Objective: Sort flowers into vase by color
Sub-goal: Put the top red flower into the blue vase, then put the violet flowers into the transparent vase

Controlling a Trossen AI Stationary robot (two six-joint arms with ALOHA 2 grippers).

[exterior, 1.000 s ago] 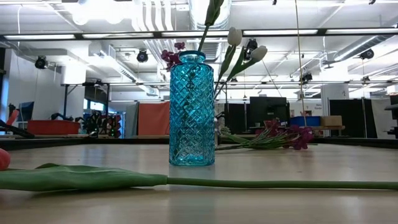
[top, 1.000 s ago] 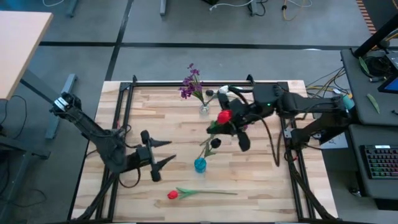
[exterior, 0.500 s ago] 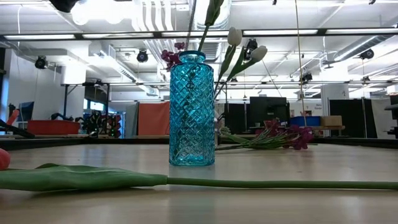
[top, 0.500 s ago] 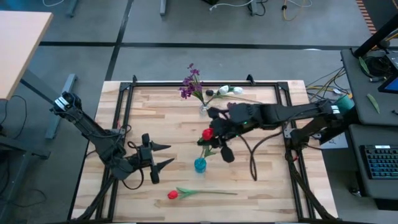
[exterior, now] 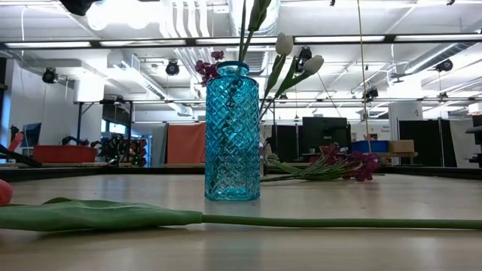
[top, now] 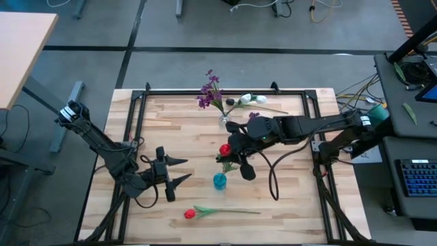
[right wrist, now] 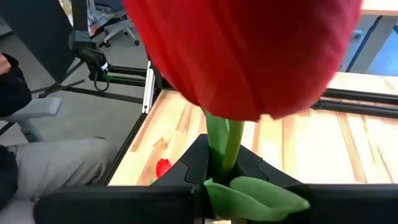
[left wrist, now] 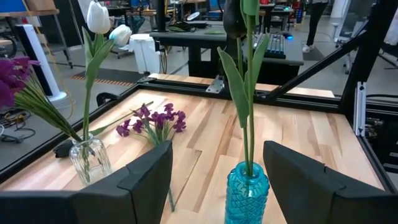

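A red tulip (top: 225,149) is gripped by its stem in the closed right hand (top: 231,154), held directly above the blue vase (top: 219,181) at mid worktop (top: 287,198), stem reaching into the vase. The left hand (top: 179,169) is held open, just beside the vase. Another red tulip (top: 190,214) lies flat near the front edge. Purple flowers (top: 209,91) stand in a clear vase (top: 224,120) at the back; white buds (top: 250,99) stand in it too.

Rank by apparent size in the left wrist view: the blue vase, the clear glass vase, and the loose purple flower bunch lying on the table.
1. blue vase, though it is cut off at the picture's edge and nearest the camera, which inflates it.
2. and 3. purple flower bunch and clear glass vase look about alike; the bunch lies farther off, so I won't rank them.
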